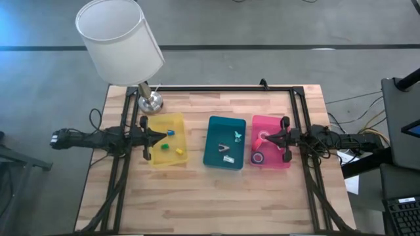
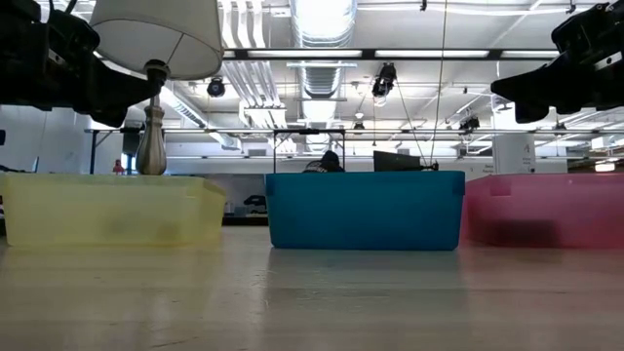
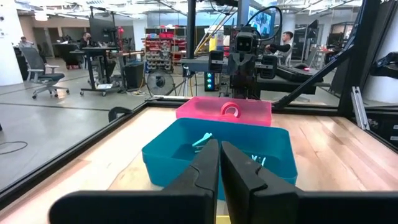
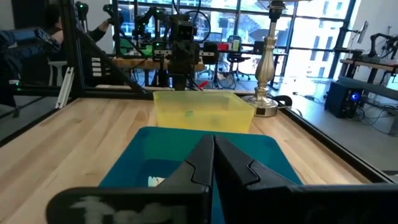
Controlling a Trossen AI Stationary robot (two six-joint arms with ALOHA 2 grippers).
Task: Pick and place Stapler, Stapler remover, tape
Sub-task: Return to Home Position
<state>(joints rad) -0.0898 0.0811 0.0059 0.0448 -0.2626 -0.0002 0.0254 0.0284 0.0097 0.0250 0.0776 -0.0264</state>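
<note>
Three trays stand in a row on the wooden table: yellow (image 1: 157,124), teal (image 1: 216,128) and pink (image 1: 275,124). In the pink tray lie two tape rolls, one pink (image 1: 262,136) and one blue (image 1: 259,157). The teal tray holds a dark V-shaped piece (image 1: 223,149), a teal piece (image 1: 238,136) and a white-and-black piece (image 1: 229,159). Three small coloured pieces (image 1: 169,131) lie in the yellow tray. Which one is the stapler, I cannot tell. My left gripper (image 1: 163,136) hovers shut over the yellow tray. My right gripper (image 1: 262,138) hovers shut over the pink tray. Both point level and hold nothing.
A lamp with a white shade (image 1: 118,39) and a metal base (image 1: 150,101) stands at the table's far left corner, just behind the yellow tray. A black frame (image 1: 216,87) runs round the table. The near half of the table (image 1: 216,196) is bare wood.
</note>
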